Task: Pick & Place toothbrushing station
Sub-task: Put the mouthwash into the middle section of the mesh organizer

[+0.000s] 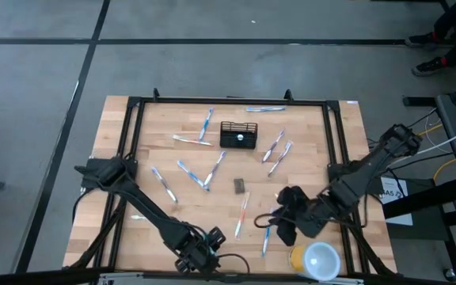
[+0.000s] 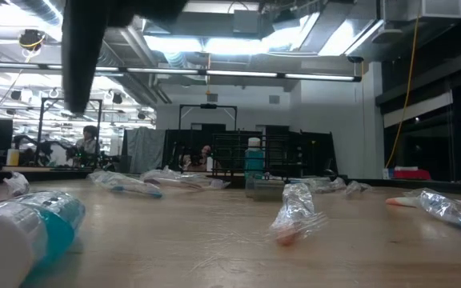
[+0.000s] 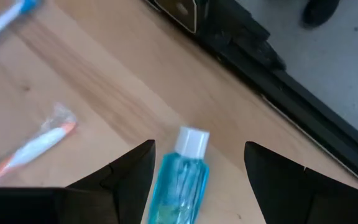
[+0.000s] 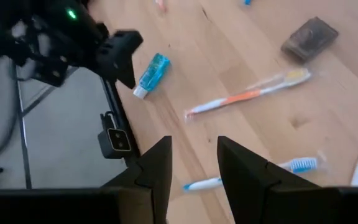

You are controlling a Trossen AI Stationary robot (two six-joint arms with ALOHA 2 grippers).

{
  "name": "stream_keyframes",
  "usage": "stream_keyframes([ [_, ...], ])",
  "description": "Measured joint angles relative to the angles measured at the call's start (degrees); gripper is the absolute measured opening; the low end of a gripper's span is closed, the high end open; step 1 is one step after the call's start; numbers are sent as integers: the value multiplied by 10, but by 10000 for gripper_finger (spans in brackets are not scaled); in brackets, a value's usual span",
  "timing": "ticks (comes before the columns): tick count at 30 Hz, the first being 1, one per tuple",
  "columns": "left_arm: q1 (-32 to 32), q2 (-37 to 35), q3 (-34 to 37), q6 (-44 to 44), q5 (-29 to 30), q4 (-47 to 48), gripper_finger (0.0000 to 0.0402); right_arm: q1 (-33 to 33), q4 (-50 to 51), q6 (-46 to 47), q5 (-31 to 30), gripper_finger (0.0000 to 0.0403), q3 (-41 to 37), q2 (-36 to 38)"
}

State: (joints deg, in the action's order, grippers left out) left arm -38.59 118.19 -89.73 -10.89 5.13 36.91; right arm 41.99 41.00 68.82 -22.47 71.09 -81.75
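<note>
Hovering at the bottom centre of the high view, the left gripper (image 1: 200,255) sits at the near table (image 1: 117,166) edge with its fingers spread wide and empty; in its wrist view a small blue bottle (image 3: 180,177) with a white cap lies on the wood between the fingertips, touched by neither. An orange-and-white toothbrush (image 3: 30,149) in clear wrap lies just beside, toward that frame's left. The right gripper (image 1: 285,218) is at the lower right of the high view, fingers partly apart and holding nothing, above loose toothbrushes; a long orange toothbrush (image 4: 247,94) and a blue-bristled one (image 4: 253,174) lie ahead of it. A yellow cup (image 1: 315,260) with a pale lid stands at the lower right table edge. Mid-table lies a small dark block (image 1: 239,184). Farther off, the toothbrushing station (image 1: 238,135), a black mesh holder, stands upright in the upper centre of the table, wrapped toothbrushes scattered around it. In the low view a person (image 2: 89,142) is seen in the room beyond.
</note>
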Motion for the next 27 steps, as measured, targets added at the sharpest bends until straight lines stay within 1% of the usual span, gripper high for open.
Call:
stream_keyframes([
  [7, 5, 31, 0, -12, 6, -28, 241, 47, 18, 58, -68, 130, 0, 25],
  [10, 11, 44, 0, -19, 4, -38, 237, 60, 20, 75, -81, 130, 1, 26],
  [14, 19, 59, 0, -30, 3, -41, 221, 75, 20, 99, -91, 130, 1, 27],
  [18, 25, 64, -1, -19, -1, -38, 188, 85, 20, 118, -100, 130, 1, 27],
  [20, 27, 64, -1, -17, 1, -37, 157, 87, 20, 128, -101, 130, 1, 27],
  [23, 30, 63, -1, -10, 14, -34, 97, 90, 19, 135, -114, 130, 1, 27],
  [24, 33, 62, -1, -5, 20, -32, 86, 91, 20, 138, -121, 130, 1, 27],
  [27, 41, 51, 1, 11, 40, -15, 87, 91, 19, 145, -131, 130, 1, 27],
])
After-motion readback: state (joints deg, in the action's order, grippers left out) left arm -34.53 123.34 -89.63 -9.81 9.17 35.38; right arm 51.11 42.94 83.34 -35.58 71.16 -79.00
